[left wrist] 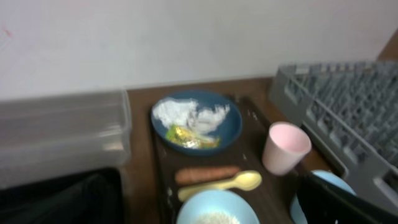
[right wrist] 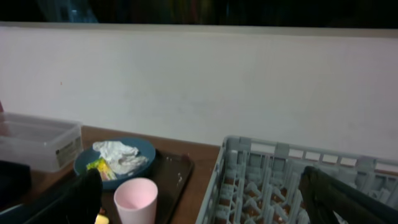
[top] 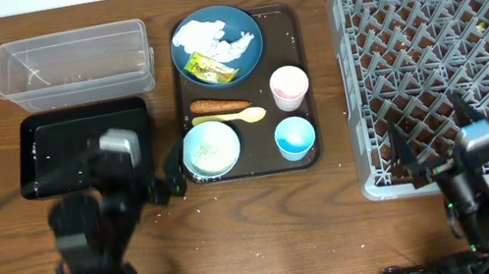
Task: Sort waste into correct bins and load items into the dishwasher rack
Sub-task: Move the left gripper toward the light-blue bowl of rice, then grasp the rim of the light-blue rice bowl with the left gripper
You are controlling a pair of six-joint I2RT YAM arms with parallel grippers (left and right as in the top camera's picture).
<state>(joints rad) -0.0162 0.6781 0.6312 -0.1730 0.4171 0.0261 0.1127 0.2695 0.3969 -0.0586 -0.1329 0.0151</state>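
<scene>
A dark blue plate holds crumpled white tissue and a green-yellow wrapper. Below it lie an orange carrot and a pale yellow spoon. A light blue bowl holds white rice. A pink cup and a small light blue cup stand to the right. The clear tub and black tray sit at the left, and the grey rack at the right. My left gripper is open and empty beside the bowl. My right gripper is open and empty over the rack's front edge.
The dishes stand on a dark brown serving tray in the middle of the wooden table. A few white grains lie on the table near the tray's front. A white wall runs behind the table.
</scene>
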